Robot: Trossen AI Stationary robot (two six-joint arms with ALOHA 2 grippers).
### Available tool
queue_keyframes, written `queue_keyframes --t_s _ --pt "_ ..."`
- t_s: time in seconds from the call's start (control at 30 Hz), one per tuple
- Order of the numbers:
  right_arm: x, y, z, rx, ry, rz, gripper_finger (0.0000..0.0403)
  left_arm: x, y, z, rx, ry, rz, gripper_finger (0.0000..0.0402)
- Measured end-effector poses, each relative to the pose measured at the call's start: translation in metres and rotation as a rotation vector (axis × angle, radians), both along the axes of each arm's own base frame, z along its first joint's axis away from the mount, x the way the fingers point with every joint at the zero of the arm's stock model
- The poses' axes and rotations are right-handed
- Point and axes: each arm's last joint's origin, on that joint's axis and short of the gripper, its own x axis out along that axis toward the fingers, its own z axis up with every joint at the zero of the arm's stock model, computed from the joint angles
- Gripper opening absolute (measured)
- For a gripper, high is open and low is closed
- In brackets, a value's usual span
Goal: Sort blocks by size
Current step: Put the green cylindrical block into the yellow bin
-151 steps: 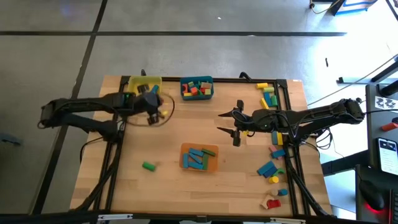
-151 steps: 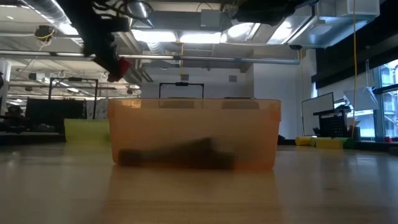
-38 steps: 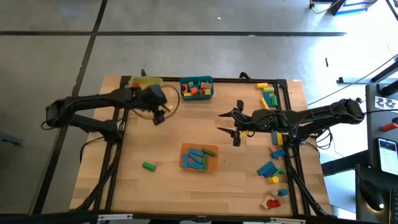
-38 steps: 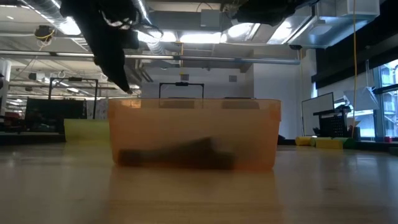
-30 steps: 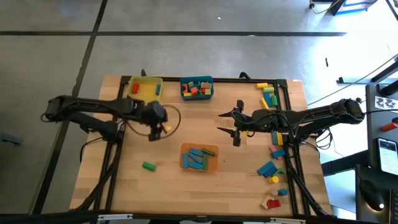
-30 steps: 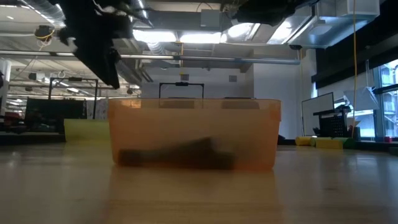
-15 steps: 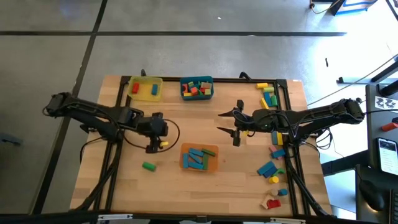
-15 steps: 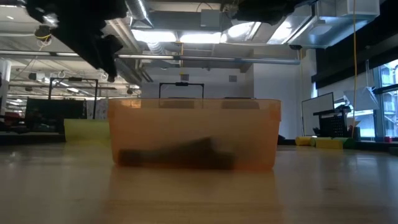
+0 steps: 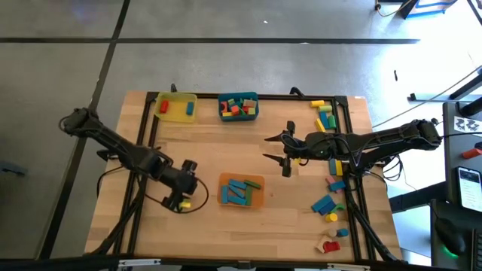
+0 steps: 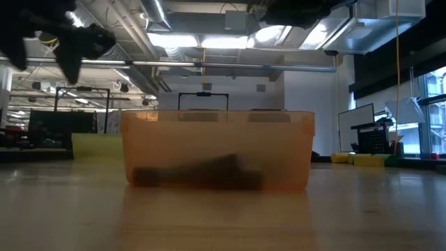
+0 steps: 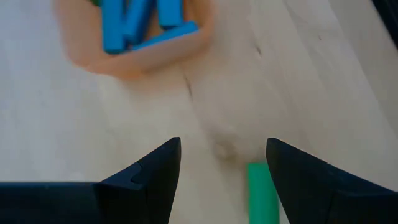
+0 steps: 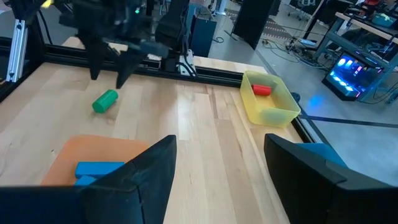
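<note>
Left tool [image 11: 217, 180] | spread, holding nothing | green block [image 11: 262, 193] just ahead, toward one finger

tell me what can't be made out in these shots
- Green block: in the high view the left gripper covers it; the left wrist view cuts it off at the picture's edge.
- Orange bin: in the low view its contents are only a dark blur through the wall.
- Blocks by the right rail: some partly hidden in the high view by the right arm.
</note>
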Motion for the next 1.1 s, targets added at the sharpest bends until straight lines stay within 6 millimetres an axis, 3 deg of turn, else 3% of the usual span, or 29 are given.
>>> queue_keyframes --t_s 0.3,0.53,0.83,0.97,1.1 --pt "0.000 0.000 0.000 0.000 0.001 0.000 0.0241 -0.010 -0.019 -0.041 0.009 0.215 -0.016 0.0221" --pt "0.000 0.000 0.000 0.000 0.002 0.000 0.0241 -0.017 -0.020 -0.071 0.044 0.323 0.017 0.0221" --pt "0.000 0.000 0.000 0.000 0.002 0.000 0.0241 -0.015 -0.020 -0.094 0.076 0.357 0.049 0.0221" --pt "0.000 0.000 0.000 0.000 0.001 0.000 0.0241 -0.014 -0.017 -0.096 0.077 0.358 0.063 0.0195" --pt "0.000 0.000 0.000 0.000 0.000 0.000 0.0241 -0.012 -0.014 -0.096 0.080 0.354 0.054 0.0142"
